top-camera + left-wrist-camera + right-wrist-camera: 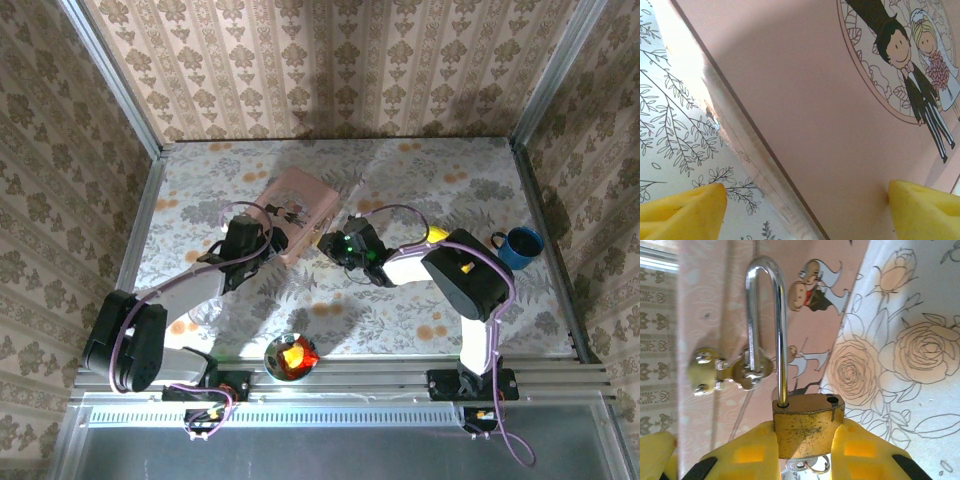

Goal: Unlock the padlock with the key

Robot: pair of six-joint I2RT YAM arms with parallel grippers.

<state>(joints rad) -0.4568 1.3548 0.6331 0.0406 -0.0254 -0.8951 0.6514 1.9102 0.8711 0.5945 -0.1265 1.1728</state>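
The right tool (807, 440) is clenched on the padlock (807, 425), its yellow pads pressing the two narrow sides of the scratched brass body. The padlock stands lengthwise in line with the tool. Its body is nearest the fingers and its shackle (781, 330) points straight away from them, toward the side of the pink box (715, 300).

The shackle is open. One leg sits in the body, while the other hole on top of the body (832, 400) is bare. The free leg passes through the brass hasp (730, 371) on the box. A small silvery ring (813, 469) shows just under the body; the key itself cannot be made out.

From the top view, this grasp is at the box's near right corner (330, 243), above the flowered counter (450, 180). A blue mug (520, 245) stands well apart to the right.

The left tool (802, 210) is released, with its fingers (680, 210) spread wide. One is over the counter and the other over the box lid, straddling the box's edge.
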